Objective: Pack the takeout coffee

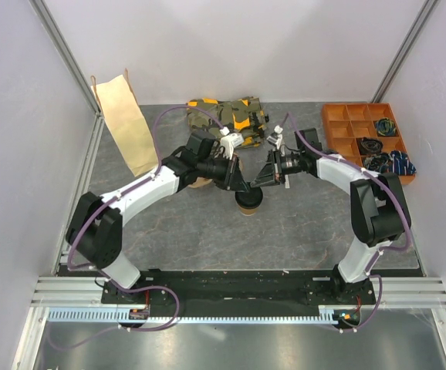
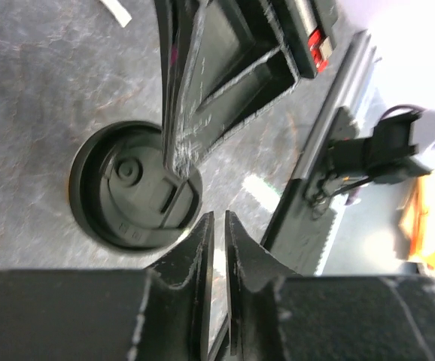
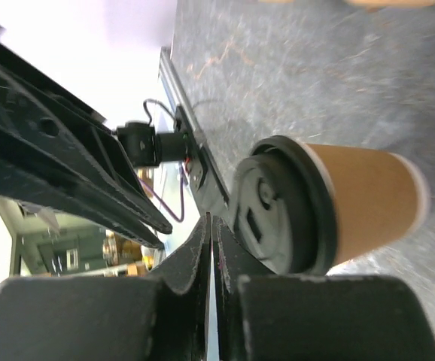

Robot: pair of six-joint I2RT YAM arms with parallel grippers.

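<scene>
Grey marbled table (image 1: 300, 231) between white walls carries the coffee cup (image 1: 248, 203), which stands upright near the middle with both arms meeting over it. From above, the arms hide little of the cup. That view alone shows a paper bag (image 1: 126, 127) leaning at the back left, a camouflage bundle (image 1: 231, 114) at the back, and an orange divided tray (image 1: 346, 127) at the back right. The right wrist view shows the cup's brown side, with the black lid (image 3: 278, 203) seated on it. The left wrist view looks down on the lid, with the tip of the right gripper (image 2: 174, 171) over it, fingers pressed together and empty. The left gripper (image 2: 219, 226) sits just beside the lid. Its fingers are nearly together, with only a thin slit between them, and hold nothing.
</scene>
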